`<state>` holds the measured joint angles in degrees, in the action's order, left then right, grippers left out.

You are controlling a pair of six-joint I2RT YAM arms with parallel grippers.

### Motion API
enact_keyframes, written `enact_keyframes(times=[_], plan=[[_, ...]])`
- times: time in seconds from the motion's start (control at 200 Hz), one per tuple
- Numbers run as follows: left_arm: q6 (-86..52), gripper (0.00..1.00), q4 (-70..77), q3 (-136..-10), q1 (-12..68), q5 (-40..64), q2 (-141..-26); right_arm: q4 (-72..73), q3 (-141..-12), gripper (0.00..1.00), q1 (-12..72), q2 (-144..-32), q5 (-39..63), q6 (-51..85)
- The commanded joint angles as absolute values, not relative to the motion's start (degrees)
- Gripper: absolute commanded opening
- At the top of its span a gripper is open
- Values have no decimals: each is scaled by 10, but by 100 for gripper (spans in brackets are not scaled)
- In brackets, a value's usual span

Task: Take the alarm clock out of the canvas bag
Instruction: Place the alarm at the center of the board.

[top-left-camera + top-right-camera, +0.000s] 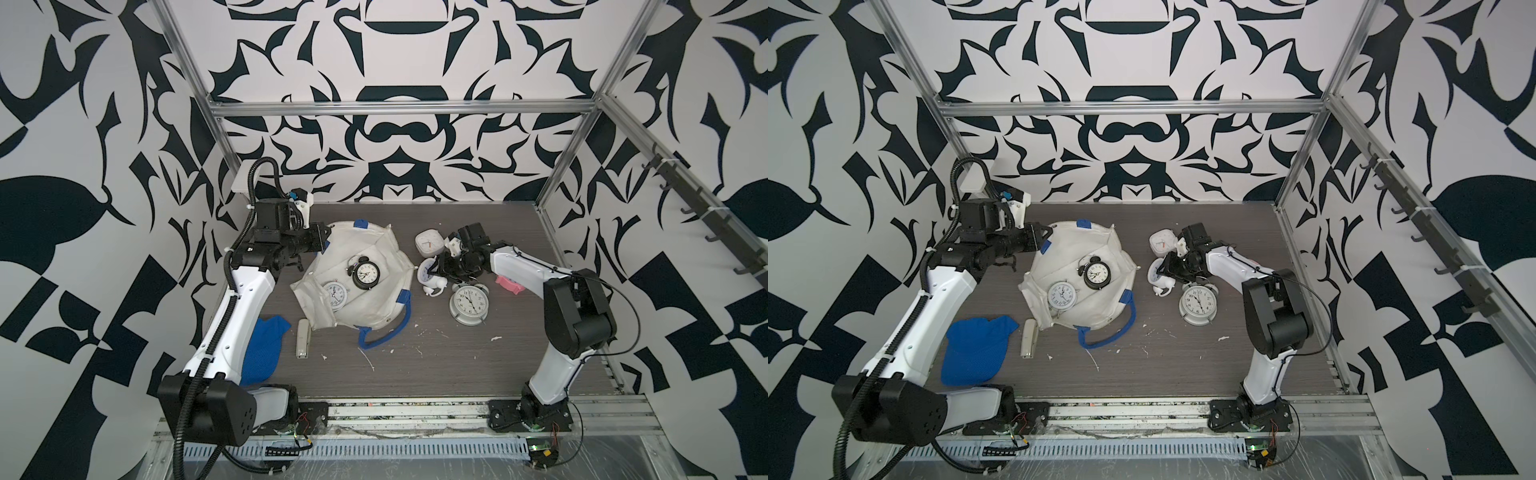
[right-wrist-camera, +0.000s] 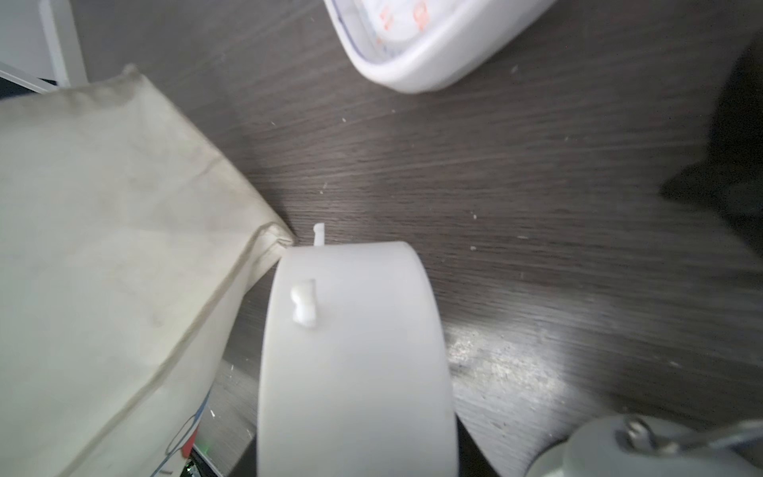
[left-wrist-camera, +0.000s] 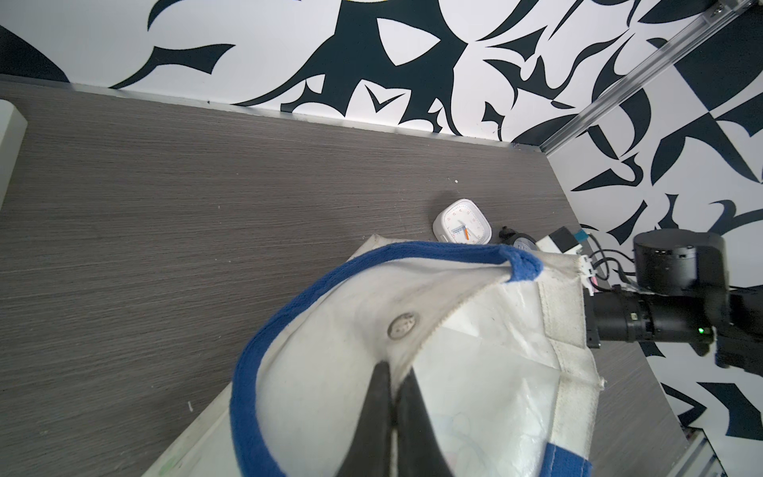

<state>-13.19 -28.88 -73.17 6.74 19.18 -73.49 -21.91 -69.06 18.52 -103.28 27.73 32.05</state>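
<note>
- My left gripper [image 3: 395, 373] is clamped tight on the far rim of the canvas bag [image 1: 374, 309], just below the snap stud and inside the blue handle loop.
- The bag sits mid-table with its mouth splayed open upward; its long axis runs from my left gripper diagonally toward the near blue handle [image 1: 384, 334].
- Inside it I see a black alarm clock [image 1: 365, 274] and a silver alarm clock [image 1: 335, 294], both face up.
- My right gripper [image 1: 439, 268] is partly closed around a white alarm clock [image 1: 424, 271], just beside the bag's right corner, outside it.
- That clock stands on edge, blue face turned toward the bag; its fingers are hidden in the wrist view.
</note>
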Motion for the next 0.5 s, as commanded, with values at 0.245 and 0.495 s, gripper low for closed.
enact_keyframes(times=[0.245,0.495], plan=[[-132,0,-251,-729,64,202,-714,-186,-708,36,189,-1046,300,346],[-132,0,-249,-727,64,201,-712,-174,-708,44,189,-1060,313,349]])
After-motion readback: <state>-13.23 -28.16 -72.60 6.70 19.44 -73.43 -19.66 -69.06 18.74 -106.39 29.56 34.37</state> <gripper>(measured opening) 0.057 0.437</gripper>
